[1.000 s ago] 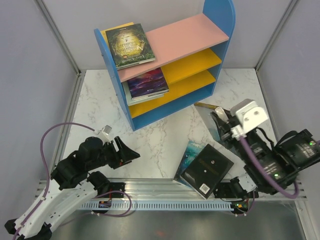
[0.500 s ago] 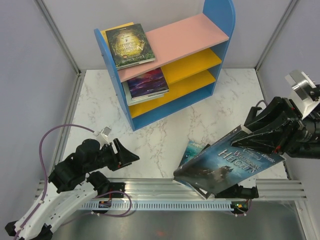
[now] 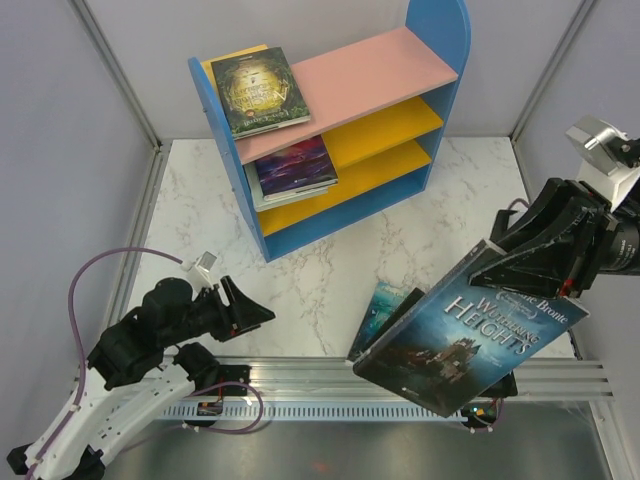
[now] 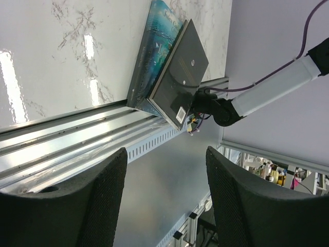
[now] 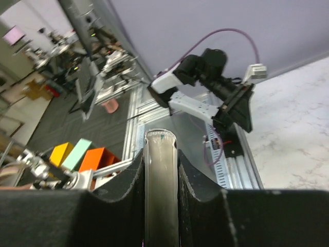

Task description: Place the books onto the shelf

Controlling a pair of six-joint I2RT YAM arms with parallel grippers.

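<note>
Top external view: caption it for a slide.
Right gripper holds the dark blue book aloft; left gripper open, shelf partly filled.

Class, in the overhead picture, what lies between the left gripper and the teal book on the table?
Nothing: only bare marble table separates the left gripper from the teal book, seen in the top view.

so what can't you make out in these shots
- Top view: the blue book in the right tool covers nearly all of the black book and part of the teal book.
- Top view: the green book hides most of the yellow book.
- Top view: books under the purple book show edges only.
- Right wrist view: only the blue book's edge shows, its cover unseen.
</note>
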